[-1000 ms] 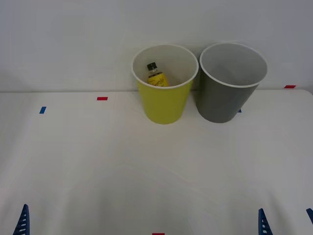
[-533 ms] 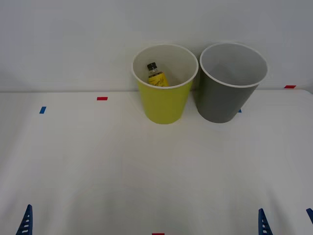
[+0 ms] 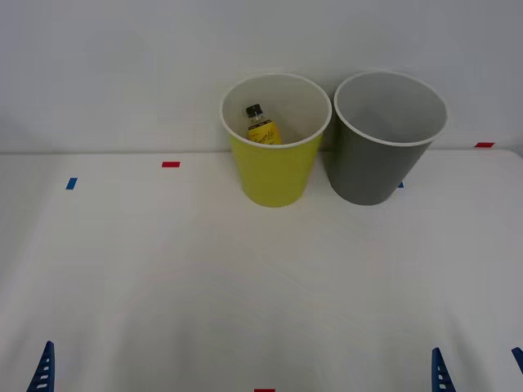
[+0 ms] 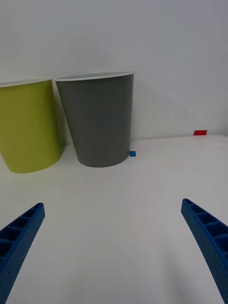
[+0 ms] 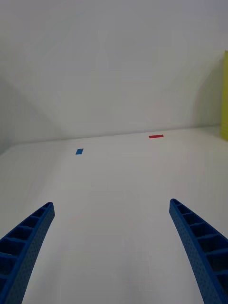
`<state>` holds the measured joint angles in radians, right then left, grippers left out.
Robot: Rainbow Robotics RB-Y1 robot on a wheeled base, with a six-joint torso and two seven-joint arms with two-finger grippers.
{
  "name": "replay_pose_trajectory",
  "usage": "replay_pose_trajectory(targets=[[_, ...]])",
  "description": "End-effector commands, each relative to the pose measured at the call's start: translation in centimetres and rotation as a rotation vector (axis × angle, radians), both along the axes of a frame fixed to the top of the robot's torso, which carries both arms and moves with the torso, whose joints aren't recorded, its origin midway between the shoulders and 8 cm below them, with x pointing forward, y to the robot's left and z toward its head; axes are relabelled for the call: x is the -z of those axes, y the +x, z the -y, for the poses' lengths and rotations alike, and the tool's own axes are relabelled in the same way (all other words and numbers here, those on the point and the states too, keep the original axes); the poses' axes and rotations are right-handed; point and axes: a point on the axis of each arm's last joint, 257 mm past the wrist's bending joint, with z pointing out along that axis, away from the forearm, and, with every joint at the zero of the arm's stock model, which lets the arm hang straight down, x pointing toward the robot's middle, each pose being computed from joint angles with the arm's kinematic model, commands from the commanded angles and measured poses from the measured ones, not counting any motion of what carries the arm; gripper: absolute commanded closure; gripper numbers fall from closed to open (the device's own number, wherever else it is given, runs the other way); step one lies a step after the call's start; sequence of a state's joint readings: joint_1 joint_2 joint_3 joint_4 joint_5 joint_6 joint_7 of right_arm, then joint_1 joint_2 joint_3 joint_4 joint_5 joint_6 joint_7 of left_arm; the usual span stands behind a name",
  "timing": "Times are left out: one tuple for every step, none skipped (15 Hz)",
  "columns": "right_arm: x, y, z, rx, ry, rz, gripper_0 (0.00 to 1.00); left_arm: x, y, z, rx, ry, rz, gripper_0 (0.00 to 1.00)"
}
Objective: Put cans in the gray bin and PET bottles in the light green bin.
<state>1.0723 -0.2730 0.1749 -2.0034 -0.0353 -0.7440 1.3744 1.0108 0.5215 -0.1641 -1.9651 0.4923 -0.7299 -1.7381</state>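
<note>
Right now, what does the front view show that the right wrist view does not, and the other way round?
Front view alone: the PET bottle lying inside the light green bin, the pale inside of the gray bin, a red tape mark and a blue tape mark toward the robot's left, and the left pincer at the near edge.

Right wrist view alone: more of the right pincer's open fingers, of which the front view shows only the tips.

Both: the two bins upright side by side near the back wall, and the small blue mark at the gray bin's base.
</note>
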Motion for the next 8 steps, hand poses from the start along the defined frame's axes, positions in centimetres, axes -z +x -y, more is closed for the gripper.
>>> replay_pose_trajectory(targets=[[0.00, 0.00, 0.00, 0.000, 0.000, 0.000, 0.00, 0.00, 0.00, 0.00, 0.000, 0.000, 0.000, 0.18], [0.00, 0.00, 0.00, 0.000, 0.000, 0.000, 0.00, 0.00, 0.00, 0.00, 0.000, 0.000, 0.000, 0.18], [0.00, 0.00, 0.00, 0.000, 0.000, 0.000, 0.00, 0.00, 0.00, 0.00, 0.000, 0.000, 0.000, 0.18], [0.00, 0.00, 0.00, 0.000, 0.000, 0.000, 0.00, 0.00, 0.00, 0.00, 0.000, 0.000, 0.000, 0.18], [0.00, 0.00, 0.00, 0.000, 0.000, 0.000, 0.00, 0.00, 0.00, 0.00, 0.000, 0.000, 0.000, 0.18], [0.00, 0.00, 0.00, 0.000, 0.000, 0.000, 0.00, 0.00, 0.00, 0.00, 0.000, 0.000, 0.000, 0.18], [0.00, 0.00, 0.00, 0.000, 0.000, 0.000, 0.00, 0.00, 0.00, 0.00, 0.000, 0.000, 0.000, 0.18], [0.00, 0.00, 0.00, 0.000, 0.000, 0.000, 0.00, 0.00, 0.00, 0.00, 0.000, 0.000, 0.000, 0.18]])
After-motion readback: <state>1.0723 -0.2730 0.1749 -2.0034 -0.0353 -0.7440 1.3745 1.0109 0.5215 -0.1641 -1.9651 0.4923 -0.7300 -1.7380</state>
